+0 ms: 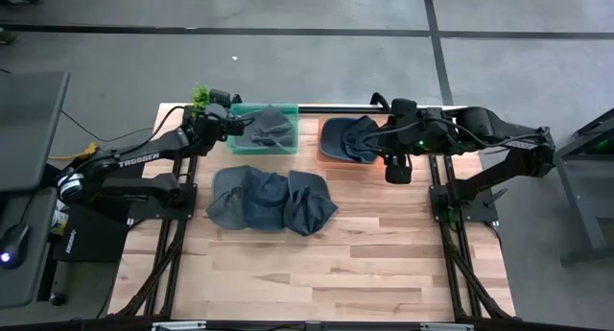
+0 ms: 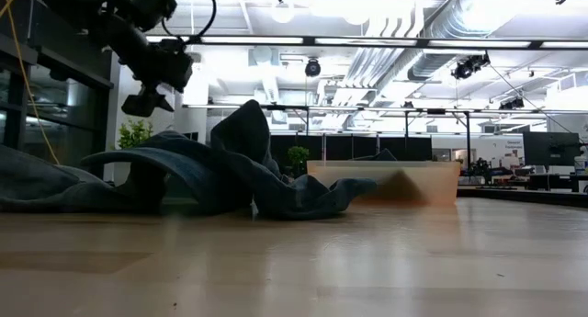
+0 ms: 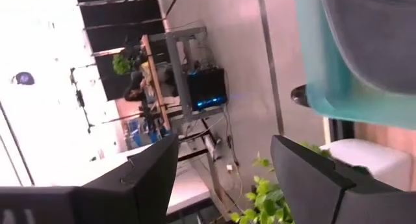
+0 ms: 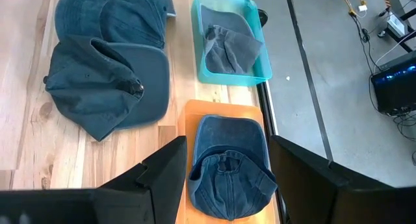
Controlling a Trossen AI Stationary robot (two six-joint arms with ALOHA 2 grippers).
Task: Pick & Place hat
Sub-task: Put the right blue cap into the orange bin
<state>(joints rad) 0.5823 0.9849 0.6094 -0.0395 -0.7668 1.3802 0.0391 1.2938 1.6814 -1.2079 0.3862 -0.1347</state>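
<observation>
The job is to put hats into bins. One grey hat (image 1: 269, 130) lies in the teal bin (image 1: 288, 150) at the back of the table (image 1: 336, 264). One blue hat (image 4: 227, 162) lies in the orange bin (image 4: 221, 110) next to it. So two hats look put away.

The left gripper (image 1: 233, 123) sits at the left rim of the teal bin. Its fingers stand wide apart and hold nothing. It looks like this step is a drop into the teal bin.

The right gripper (image 1: 397, 168) hangs just beside the orange bin. Its fingers (image 4: 162, 172) are wide too, and nothing is between them.

A pile of dark blue hats (image 1: 269, 199) waits in the middle of the table, in front of the bins. There seem to be three, but they overlap, so the count is not sure.

The next move probably needs one arm to go to the pile and pinch just one hat, not two.

The pile is long from side to side across the table. The hat on the right end (image 1: 309, 201) has its flat brim toward the back of the table. The other two are too crumpled to tell which way they point.
</observation>
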